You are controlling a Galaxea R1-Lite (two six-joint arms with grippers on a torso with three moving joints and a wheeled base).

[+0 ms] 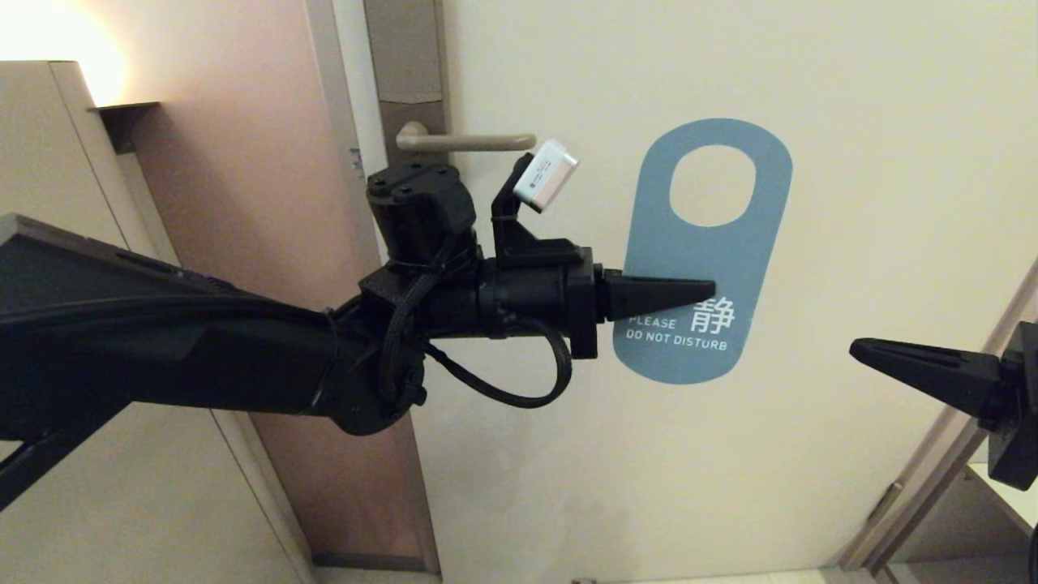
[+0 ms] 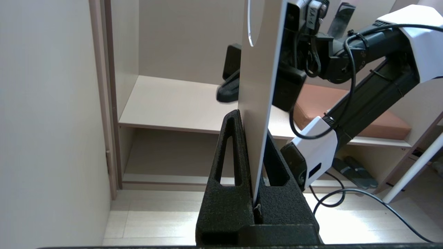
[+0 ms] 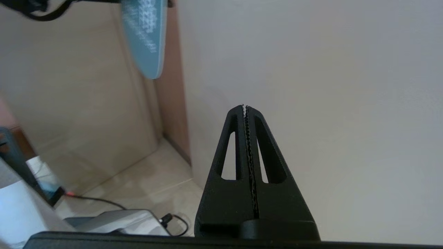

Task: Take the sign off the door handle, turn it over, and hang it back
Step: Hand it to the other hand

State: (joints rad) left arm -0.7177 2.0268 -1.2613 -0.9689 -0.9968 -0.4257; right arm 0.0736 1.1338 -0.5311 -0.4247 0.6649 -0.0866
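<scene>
The sign is off the door handle and held upright in front of the door, to the handle's right, blue "DO NOT DISTURB" side towards my head camera. My left gripper is shut on its lower left part. In the left wrist view the sign shows edge-on, pale side visible, clamped between the fingers. My right gripper is shut and empty, to the sign's lower right and apart from it. In the right wrist view the sign's blue end shows far off.
The handle is bare on its tall plate at the door's left edge. A brown wall panel lies left of the door. An open shelf unit with a brown cushion stands to the right, cables on the floor.
</scene>
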